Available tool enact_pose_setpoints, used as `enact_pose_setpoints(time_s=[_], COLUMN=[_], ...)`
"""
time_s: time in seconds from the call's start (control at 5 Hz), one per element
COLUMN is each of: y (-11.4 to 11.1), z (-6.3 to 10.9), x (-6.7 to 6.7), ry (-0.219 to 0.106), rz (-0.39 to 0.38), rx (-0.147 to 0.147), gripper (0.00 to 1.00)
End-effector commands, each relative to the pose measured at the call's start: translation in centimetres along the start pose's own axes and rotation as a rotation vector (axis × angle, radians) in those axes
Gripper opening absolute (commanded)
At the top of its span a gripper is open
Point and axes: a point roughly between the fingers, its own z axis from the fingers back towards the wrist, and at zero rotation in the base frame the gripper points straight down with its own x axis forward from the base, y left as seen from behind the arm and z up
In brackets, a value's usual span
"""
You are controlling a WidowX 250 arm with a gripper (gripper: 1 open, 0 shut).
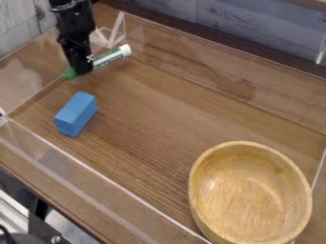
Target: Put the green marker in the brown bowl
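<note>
A: Where does the gripper [79, 65] stand?

B: At the far left of the scene, pointing straight down from the black arm, its fingertips right at the wooden table [166, 114]. The jaws are drawn narrow and pinch the green marker [102, 59] at its left end.

A: So the marker is held?

B: It looks so; the fingers sit on either side of the barrel. The marker lies nearly flat, angled so that its white end points up and to the right, away from the gripper. Whether it has left the table surface cannot be told from this view.

A: What lies around it?

B: Just nearer than the gripper, a little toward the right, a blue block [75, 113] lies on the wood, apart from both gripper and marker. A clear wall [57, 172] runs round the table's edge, and a clear panel stands just behind the marker.

A: And the brown bowl [251, 194]?

B: In the near right corner, well apart from the marker, across the whole width of the table. It sits upright, round and shallow, its wood grain showing inside.
</note>
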Motion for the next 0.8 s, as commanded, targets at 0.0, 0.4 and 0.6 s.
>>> enact_pose_setpoints(time_s=[0.0, 0.4, 0.6], y=[1.0, 0.91, 0.38], z=[2.11, 1.63, 1.88], x=[0.5, 0.82, 1.26], ry=[-0.048, -0.061, -0.076], rz=[0.015, 0.032, 0.023], rx=[0.055, 0.055, 0.056], gripper=[0.0, 0.0, 0.0])
